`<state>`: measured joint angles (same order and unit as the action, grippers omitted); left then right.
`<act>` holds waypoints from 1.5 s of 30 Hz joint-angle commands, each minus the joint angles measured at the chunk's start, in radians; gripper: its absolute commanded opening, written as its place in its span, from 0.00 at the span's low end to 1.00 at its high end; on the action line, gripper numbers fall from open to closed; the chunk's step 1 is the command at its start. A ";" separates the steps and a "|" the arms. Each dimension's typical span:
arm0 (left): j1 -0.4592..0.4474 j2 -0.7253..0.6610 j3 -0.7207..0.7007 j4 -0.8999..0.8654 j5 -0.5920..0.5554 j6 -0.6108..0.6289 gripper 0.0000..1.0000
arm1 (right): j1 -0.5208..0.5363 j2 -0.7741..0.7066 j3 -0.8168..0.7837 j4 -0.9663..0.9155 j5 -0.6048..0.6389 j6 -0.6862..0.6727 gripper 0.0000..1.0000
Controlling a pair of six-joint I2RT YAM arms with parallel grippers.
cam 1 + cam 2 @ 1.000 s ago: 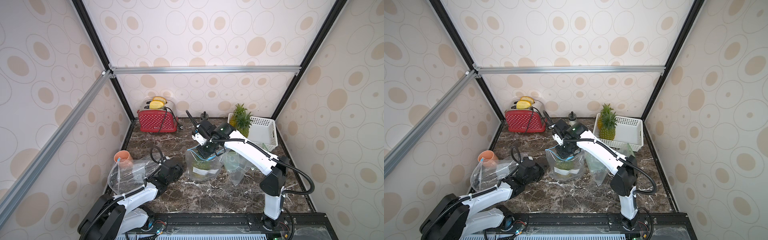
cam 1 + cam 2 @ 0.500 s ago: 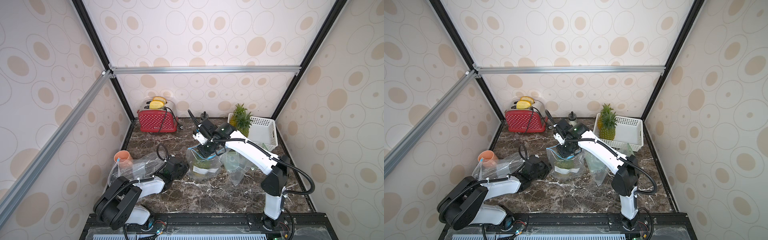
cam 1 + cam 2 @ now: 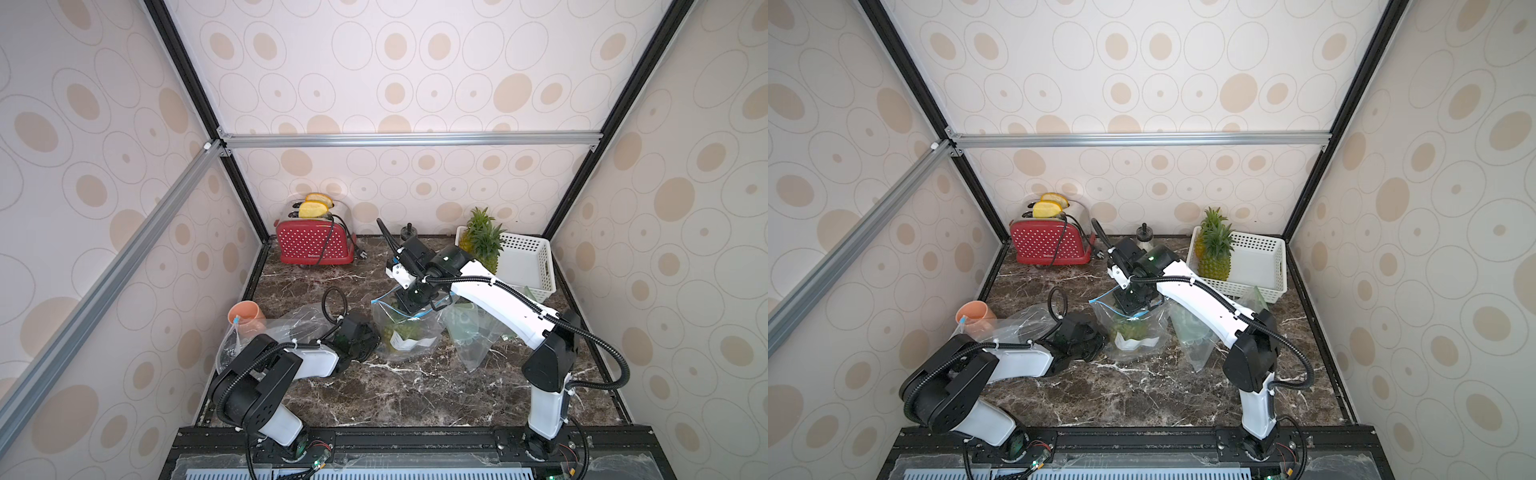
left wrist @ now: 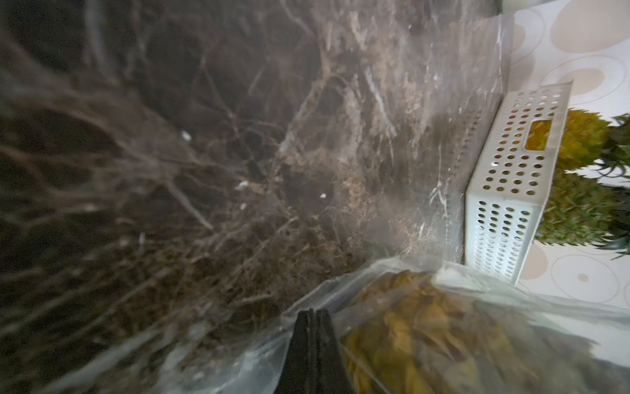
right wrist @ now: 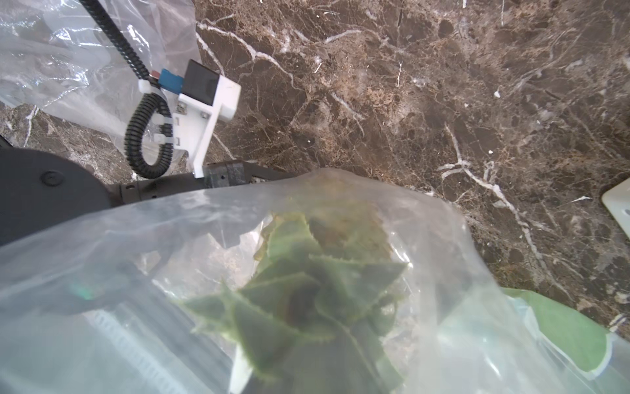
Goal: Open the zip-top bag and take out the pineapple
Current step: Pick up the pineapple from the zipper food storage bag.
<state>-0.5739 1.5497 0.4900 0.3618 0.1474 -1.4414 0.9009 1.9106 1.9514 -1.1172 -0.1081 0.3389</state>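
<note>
My left hand (image 3: 371,338) lies low on the dark marbled surface (image 3: 395,395), right against the lower side of the zip-top bag (image 3: 428,328). In my left wrist view its two black fingers (image 4: 312,341) are pressed flat together at the edge of the clear film. Whether any film is caught between them I cannot tell. The pineapple (image 3: 401,332) is inside the bag, just beyond those fingertips, and its yellow-brown skin shows through the plastic beside them. My right hand (image 3: 409,305) sits at the top of the bag, where the blue zip strip curves out to either side of it, and the bag stands up beneath it. I cannot tell how this hand's jaws stand, because the film and the hand's own body hide them. From my right wrist view I look straight down on the pineapple's spiky green crown (image 5: 306,296), blurred by the film, directly under the hand. Toward the back right, well apart from both hands, a white basket (image 3: 528,266) holds more pineapples. A crumpled clear bag (image 3: 291,326) lies beside my left arm.
</note>
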 commanded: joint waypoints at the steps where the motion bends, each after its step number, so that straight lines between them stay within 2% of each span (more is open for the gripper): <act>1: -0.015 0.029 0.032 -0.171 -0.027 0.005 0.00 | -0.006 -0.051 0.012 0.042 -0.019 -0.010 0.00; 6: -0.022 0.095 0.038 -0.247 -0.048 -0.011 0.00 | -0.006 -0.052 0.118 -0.006 -0.004 -0.034 0.00; 13: -0.053 0.179 0.108 -0.352 -0.109 -0.014 0.00 | -0.006 -0.010 0.384 -0.142 -0.025 -0.067 0.00; 26: -0.072 0.191 0.148 -0.478 -0.190 -0.010 0.00 | -0.005 -0.019 0.679 -0.307 -0.021 -0.114 0.00; 38: -0.079 0.210 0.221 -0.623 -0.236 0.036 0.00 | -0.007 -0.168 0.692 -0.300 0.053 -0.140 0.00; 45: -0.080 0.167 0.336 -0.826 -0.335 0.126 0.00 | -0.012 -0.226 0.690 -0.297 0.093 -0.155 0.00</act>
<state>-0.6552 1.6821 0.8268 -0.1329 -0.0902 -1.3819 0.8913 1.7409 2.6003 -1.5120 -0.0456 0.2073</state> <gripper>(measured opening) 0.049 0.185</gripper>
